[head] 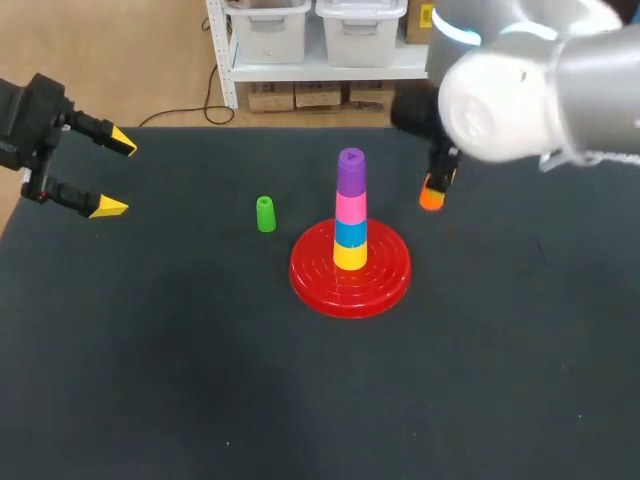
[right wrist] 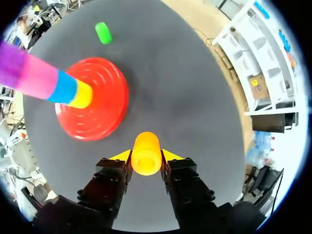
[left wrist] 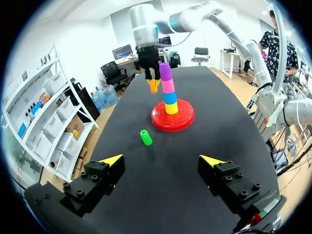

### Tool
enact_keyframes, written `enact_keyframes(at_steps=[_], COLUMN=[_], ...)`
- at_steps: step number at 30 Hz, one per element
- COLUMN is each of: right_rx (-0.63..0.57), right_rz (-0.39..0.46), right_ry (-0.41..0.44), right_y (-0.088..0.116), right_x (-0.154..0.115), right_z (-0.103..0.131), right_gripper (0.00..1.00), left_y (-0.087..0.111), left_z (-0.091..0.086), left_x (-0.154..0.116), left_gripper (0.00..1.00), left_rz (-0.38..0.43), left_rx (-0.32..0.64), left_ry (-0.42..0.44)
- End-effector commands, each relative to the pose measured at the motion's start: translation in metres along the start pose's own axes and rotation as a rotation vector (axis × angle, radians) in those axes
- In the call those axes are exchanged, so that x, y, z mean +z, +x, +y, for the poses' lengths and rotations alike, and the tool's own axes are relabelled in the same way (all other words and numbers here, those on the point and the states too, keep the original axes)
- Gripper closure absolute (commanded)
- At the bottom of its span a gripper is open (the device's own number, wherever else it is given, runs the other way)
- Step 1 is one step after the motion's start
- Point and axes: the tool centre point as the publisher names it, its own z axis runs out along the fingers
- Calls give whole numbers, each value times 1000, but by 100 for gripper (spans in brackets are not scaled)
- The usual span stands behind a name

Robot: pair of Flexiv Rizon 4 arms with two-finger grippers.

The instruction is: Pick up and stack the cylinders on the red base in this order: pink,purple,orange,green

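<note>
**Head view.** A black table surface [head: 150,380] carries a round, ribbed red plastic base [head: 305,275] near its middle. On the base's peg stands an upright stack of four cylinders, from the bottom: yellow cylinder [head: 349,257], blue cylinder [head: 350,232], pink cylinder [head: 350,207], purple cylinder [head: 351,172]. A small green plastic cylinder [head: 265,214] stands alone on the surface, near the base on the side of the left edge and apart from it. The left gripper [head: 114,174] sits over the left edge toward the far-left corner, its jaws spread and holding nothing. The right gripper [head: 436,188] is toward the far edge, to the right of the stack, clenched on an orange plastic cylinder [head: 431,198].

**Left wrist view.** The left gripper's yellow tips stand wide apart. Ahead of them is the green cylinder [left wrist: 146,137], then the base [left wrist: 161,121] with its stack. The orange cylinder [left wrist: 153,86] hangs in the right gripper beside the stack's pink level.

**Right wrist view.** Both fingers press the orange cylinder [right wrist: 146,146] from two sides. The base [right wrist: 105,112] lies ahead, and the green cylinder [right wrist: 103,32] is beyond it.
</note>
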Motion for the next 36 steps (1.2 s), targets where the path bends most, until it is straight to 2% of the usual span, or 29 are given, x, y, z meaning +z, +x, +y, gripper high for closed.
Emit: enact_keyframes(at_steps=[1,3,7,11,16,25,26,28,36], right_rx=[-20,-60,-118,-183,-259,-365,-386,-408,-458], right_rz=[-18,-47,-91,-115,-129,-96,-67,-77,-16], right_ry=[38,50,51,50,46,-28,-13,-32,-34], right_y=[9,5,-4,-15,-31,-60,-62,-67,-74], right_x=[-68,-100,-142,-170,-192,-189,-189,-191,-179], right_z=[12,17,30,42,55,74,76,82,97], right_gripper=[100,100,100,100,100,100,100,100,100], left_y=[1,1,1,1,1,1,1,1,1], left_z=[1,1,1,1,1,1,1,1,1], left_x=[1,1,1,1,1,1,1,1,1], left_gripper=[0,0,0,0,0,0,0,0,0], left_rz=[0,0,0,0,0,0,0,0,0], left_rx=[1,1,1,1,1,1,1,1,1], left_ry=[1,1,1,1,1,1,1,1,1])
